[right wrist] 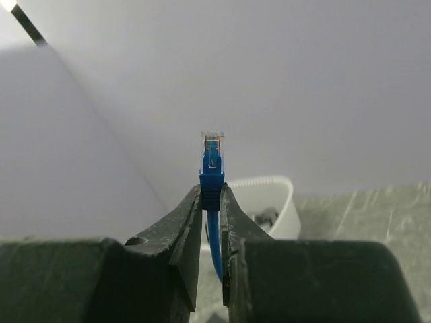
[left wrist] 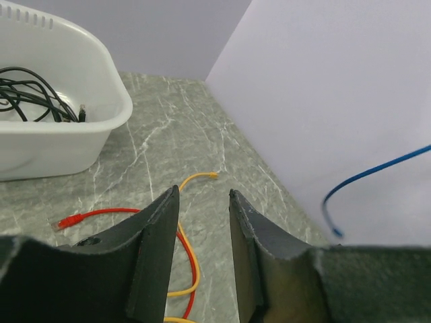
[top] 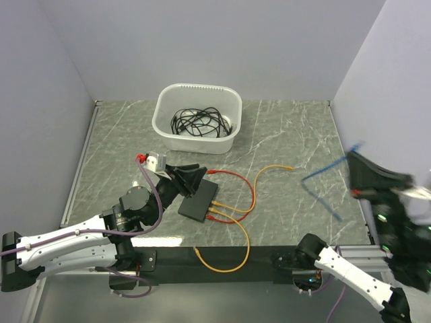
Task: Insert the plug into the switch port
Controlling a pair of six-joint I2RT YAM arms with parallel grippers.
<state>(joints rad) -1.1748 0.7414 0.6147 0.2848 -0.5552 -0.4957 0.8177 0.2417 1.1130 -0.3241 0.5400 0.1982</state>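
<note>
Right gripper [right wrist: 211, 196] clamped on the plug [right wrist: 211, 156], high at the right. The switch [top: 198, 200] sits mid-table by my left gripper [left wrist: 204, 196], jaws apart. Carrying step, I'd say: next, bring it left and low, squared to the switch.

A blue plug [right wrist: 212, 160] held up in the air, and a black switch [top: 197, 200] flat on the table.
The plug has a clear tip and points up, squeezed in the right gripper [right wrist: 211, 196]. The switch lies well apart from it, with wires [top: 214, 210] on its right side.
</note>
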